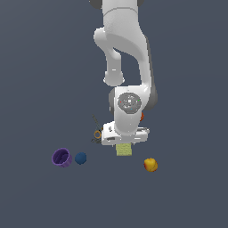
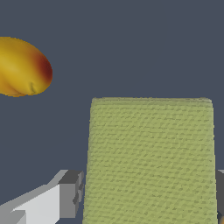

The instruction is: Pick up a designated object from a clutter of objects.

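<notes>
Exterior view: arm [image 1: 127, 67] hides at most the top edge of the green pad [image 1: 124, 150].

I see flat, even simulator light in both views, with no cast shadows on the dark grey-blue floor [image 1: 35, 67]. The white arm [image 1: 129, 49] shows soft shading and no glare. Everything stays sharp, without blur or edge distortion. Up close, the wrist view renders the green pad [image 2: 151, 159] with crisp woven texture.
</notes>
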You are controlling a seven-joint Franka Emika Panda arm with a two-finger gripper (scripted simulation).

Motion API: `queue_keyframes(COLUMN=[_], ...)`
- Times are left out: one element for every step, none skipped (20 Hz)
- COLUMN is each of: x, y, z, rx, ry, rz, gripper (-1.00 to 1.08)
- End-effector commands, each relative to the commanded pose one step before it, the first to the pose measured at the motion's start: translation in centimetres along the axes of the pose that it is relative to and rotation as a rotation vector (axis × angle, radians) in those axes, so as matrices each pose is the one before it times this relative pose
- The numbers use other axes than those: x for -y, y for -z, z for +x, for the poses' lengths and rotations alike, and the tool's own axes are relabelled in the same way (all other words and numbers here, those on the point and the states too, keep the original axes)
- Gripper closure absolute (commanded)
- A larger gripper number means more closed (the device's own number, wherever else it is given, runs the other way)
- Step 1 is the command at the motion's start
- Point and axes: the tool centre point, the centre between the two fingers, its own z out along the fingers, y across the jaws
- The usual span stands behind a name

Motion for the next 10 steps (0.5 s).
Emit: queue_keyframes(x=[-1.694, -0.726, -0.750, -0.752, -0.761, -0.749, -0.747, -0.745, -0.757, -0.742], y=[2.355, 1.011, 1.047, 1.051, 1.043, 1.051, 1.050, 1.048, 1.036, 1.045], z=[-0.169, -0.094, -0.095, -0.094, -0.091, -0.090, -0.088, -0.085, -0.081, -0.080], rx=[-0.00192, 0.00000, 0.00000, 0.00000, 0.00008, 0.00000, 0.00000, 0.00000, 0.00009, 0.00000], ry=[-0.00071, 0.00000, 0.00000, 0.00000, -0.00002, 0.00000, 0.00000, 0.00000, -0.00001, 0.00000], rz=[0.00016, 0.00000, 0.00000, 0.00000, 0.00069, 0.00000, 0.00000, 0.00000, 0.00068, 0.00000], gripper=[1.08, 1.08, 1.08, 1.08, 1.08, 1.08, 1.08, 1.08, 1.08, 1.08])
